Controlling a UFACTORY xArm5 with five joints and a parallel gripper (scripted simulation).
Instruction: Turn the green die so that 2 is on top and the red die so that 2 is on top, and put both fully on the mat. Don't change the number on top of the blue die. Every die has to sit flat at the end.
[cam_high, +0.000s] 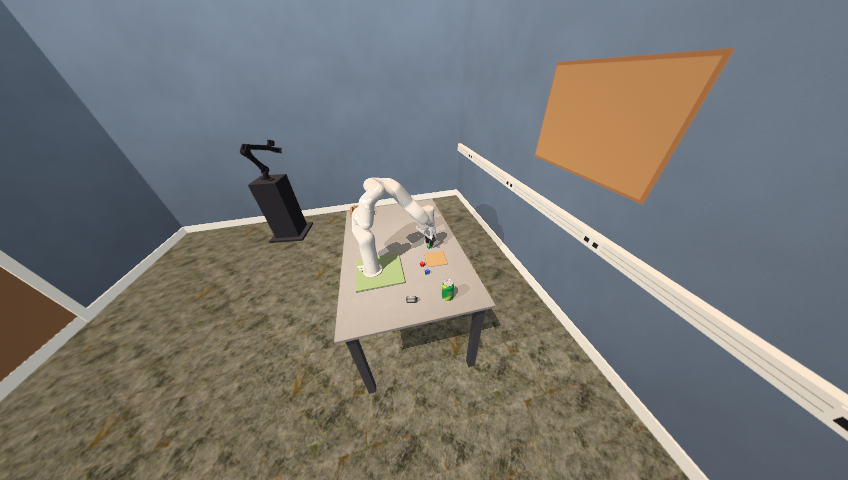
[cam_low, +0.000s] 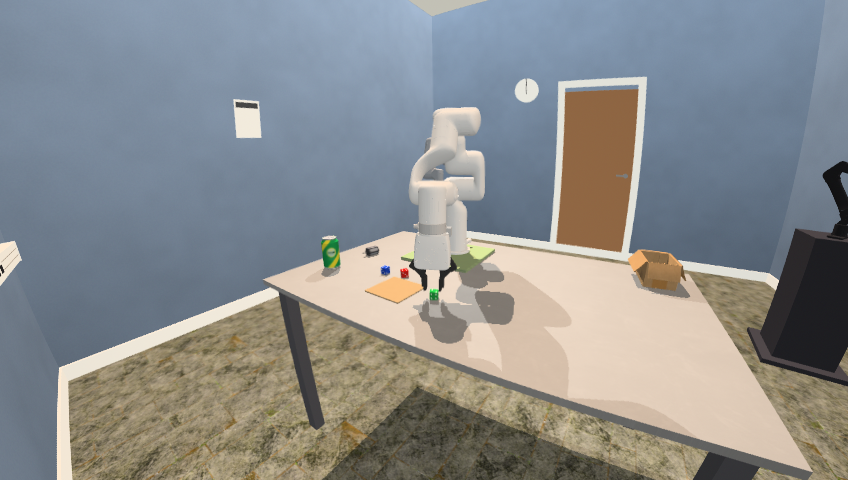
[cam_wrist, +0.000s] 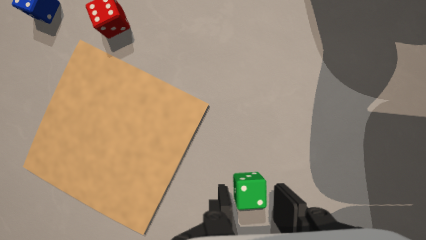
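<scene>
The top view looks steeply down from high and far off, beyond my pincer (cam_high: 429, 239) (cam_low: 433, 289) (cam_wrist: 250, 201). The exterior view faces my pincer's front from mid-distance, slightly above. The wrist view looks down closely past my pincer's fingers. Exterior and wrist share the orange mat (cam_low: 395, 289) (cam_wrist: 115, 137).

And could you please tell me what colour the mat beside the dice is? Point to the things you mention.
Light orange-tan, faintly mottled (cam_high: 435, 258) (cam_low: 395, 289) (cam_wrist: 116, 137); clearest in the wrist view.
</scene>
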